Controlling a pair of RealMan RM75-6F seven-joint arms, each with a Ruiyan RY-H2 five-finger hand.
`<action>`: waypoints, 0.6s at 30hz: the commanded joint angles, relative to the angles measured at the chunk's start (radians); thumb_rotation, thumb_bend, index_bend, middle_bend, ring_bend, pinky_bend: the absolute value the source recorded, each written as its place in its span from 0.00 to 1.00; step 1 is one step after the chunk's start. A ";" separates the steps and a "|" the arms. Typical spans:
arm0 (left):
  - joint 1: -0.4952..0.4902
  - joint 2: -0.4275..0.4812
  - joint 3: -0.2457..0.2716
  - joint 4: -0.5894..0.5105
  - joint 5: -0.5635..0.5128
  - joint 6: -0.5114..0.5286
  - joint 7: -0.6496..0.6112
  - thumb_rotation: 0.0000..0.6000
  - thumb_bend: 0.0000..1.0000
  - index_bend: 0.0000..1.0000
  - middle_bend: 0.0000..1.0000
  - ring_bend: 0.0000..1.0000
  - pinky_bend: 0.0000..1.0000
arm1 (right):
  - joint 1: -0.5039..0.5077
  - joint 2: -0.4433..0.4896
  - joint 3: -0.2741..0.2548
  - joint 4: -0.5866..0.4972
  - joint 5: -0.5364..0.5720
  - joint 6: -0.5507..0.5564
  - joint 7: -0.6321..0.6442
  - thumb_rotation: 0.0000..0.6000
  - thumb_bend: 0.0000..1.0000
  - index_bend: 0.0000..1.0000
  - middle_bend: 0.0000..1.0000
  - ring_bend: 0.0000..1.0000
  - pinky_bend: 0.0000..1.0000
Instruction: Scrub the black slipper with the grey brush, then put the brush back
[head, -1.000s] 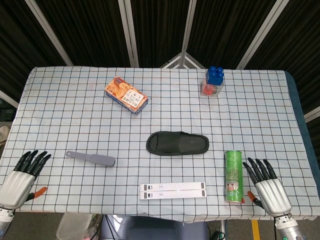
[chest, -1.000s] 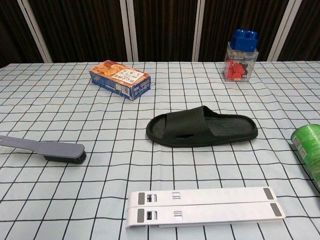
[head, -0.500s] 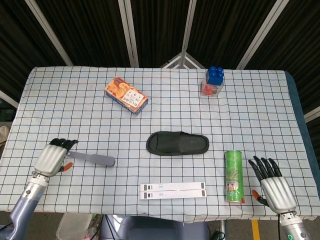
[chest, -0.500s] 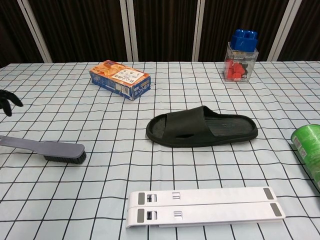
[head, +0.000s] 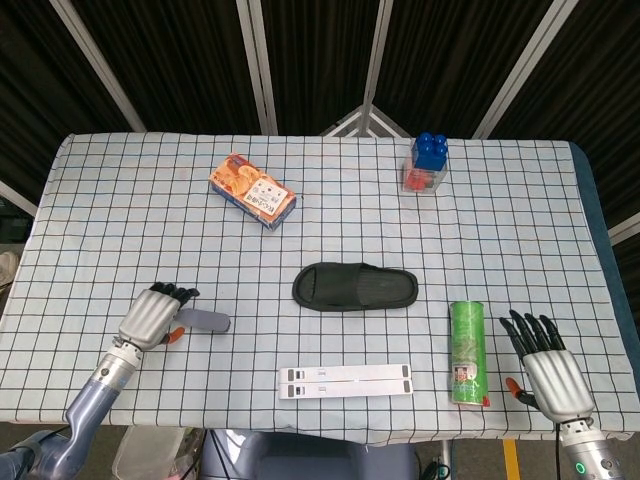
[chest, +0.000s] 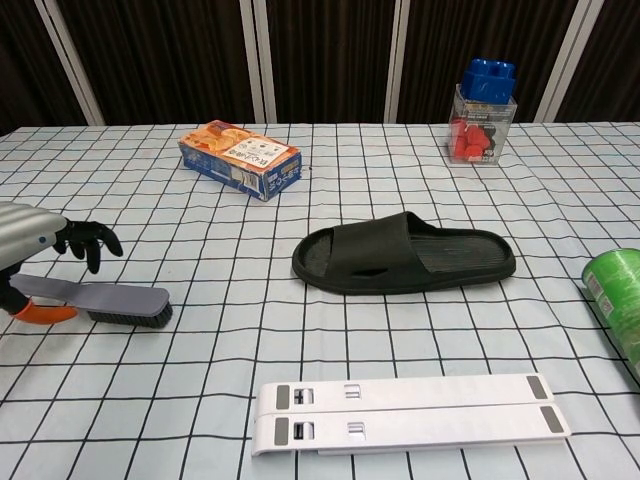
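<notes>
The table (head: 100, 200) holds the black slipper (head: 354, 287) at its middle; the grey brush (chest: 110, 300) lies well left of it, the left hand (head: 152, 316) open above its handle; right hand (head: 545, 367) empty, fingers spread

I see the black slipper (head: 354, 287) lying sole-down near the middle of the checked tabletop (head: 500, 230), toe opening toward my left. The grey brush (chest: 100, 299) lies flat well to its left, bristles down, dark bristled head toward the slipper, handle running away from it.
</notes>
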 joint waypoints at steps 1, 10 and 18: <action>-0.009 -0.004 0.002 -0.007 -0.007 -0.010 0.004 1.00 0.29 0.27 0.39 0.32 0.31 | 0.001 0.000 -0.001 -0.002 0.001 -0.002 -0.001 1.00 0.32 0.00 0.00 0.00 0.00; -0.035 -0.031 0.007 -0.003 -0.024 -0.030 0.028 1.00 0.30 0.28 0.40 0.33 0.31 | 0.001 0.007 0.000 -0.004 0.005 0.004 0.013 1.00 0.32 0.00 0.00 0.00 0.00; -0.058 -0.056 0.009 -0.007 -0.034 -0.040 0.056 1.00 0.34 0.30 0.42 0.35 0.31 | 0.004 0.008 -0.001 -0.004 0.010 -0.001 0.017 1.00 0.32 0.00 0.00 0.00 0.00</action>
